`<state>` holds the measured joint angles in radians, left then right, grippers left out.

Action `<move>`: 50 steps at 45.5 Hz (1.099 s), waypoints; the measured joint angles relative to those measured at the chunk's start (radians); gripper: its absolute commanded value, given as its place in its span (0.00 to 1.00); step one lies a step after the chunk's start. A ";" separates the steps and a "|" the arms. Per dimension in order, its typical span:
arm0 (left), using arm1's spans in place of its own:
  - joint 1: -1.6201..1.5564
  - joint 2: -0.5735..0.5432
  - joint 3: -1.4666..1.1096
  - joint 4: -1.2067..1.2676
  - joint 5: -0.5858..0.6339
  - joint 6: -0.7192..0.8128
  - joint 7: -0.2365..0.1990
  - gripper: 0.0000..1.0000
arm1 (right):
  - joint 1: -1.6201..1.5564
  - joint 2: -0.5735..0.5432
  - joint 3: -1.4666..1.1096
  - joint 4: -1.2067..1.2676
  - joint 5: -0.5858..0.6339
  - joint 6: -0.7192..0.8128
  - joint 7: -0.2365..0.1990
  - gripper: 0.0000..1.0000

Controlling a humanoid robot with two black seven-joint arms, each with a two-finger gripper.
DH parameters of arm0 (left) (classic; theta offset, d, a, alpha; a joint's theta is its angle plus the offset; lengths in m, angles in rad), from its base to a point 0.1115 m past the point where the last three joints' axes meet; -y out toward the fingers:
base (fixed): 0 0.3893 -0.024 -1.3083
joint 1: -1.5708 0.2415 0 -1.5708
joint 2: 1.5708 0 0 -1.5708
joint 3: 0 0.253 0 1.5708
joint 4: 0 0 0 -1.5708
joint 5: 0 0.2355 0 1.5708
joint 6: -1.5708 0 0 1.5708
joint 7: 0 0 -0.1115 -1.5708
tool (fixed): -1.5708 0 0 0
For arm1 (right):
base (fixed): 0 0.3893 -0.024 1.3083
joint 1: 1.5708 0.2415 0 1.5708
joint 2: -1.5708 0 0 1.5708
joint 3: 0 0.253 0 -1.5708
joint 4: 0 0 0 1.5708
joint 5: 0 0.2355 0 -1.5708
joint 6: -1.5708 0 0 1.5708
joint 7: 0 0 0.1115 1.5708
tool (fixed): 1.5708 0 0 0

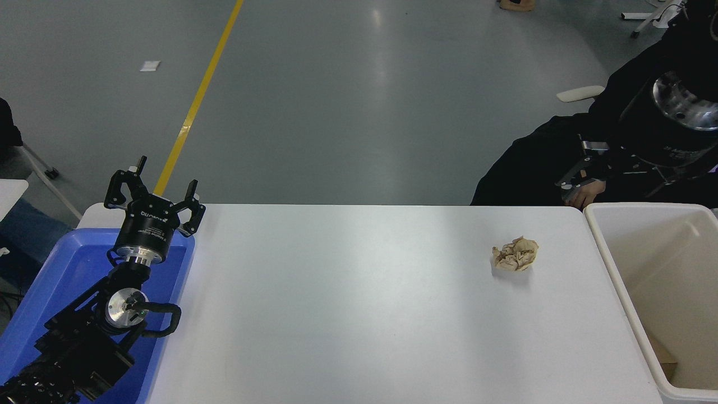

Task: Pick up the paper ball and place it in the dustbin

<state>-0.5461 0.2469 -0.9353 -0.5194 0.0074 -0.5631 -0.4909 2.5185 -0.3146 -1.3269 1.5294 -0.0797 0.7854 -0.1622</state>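
Dustbin (608,264) cropped at right edge

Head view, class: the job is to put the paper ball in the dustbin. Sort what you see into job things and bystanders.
Job things: paper ball lying on the table; dustbin at the table's right end.

Bystanders: blue tray at left; parked left claw above it, open; a person's hand beyond the far edge.

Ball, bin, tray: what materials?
Ball: crumpled tan paper, matte, with sharp irregular creases. Bin: likely cream plastic, with smooth walls and a rounded rim showing soft sheen. Tray: likely blue plastic, slightly glossy and shallow, under the left arm.
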 measured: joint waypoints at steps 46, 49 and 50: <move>0.000 0.000 0.000 0.000 -0.001 0.000 0.000 0.98 | -0.011 -0.001 0.001 0.000 0.000 0.000 0.001 1.00; 0.000 0.000 0.000 0.000 -0.001 0.000 0.000 0.98 | -0.019 -0.001 0.000 0.000 0.000 0.000 0.001 1.00; 0.000 0.000 0.000 0.000 -0.001 0.000 0.000 0.98 | -0.022 -0.001 0.000 0.000 0.000 0.000 0.001 1.00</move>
<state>-0.5461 0.2470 -0.9357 -0.5196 0.0067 -0.5629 -0.4911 2.4969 -0.3154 -1.3266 1.5293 -0.0798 0.7854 -0.1615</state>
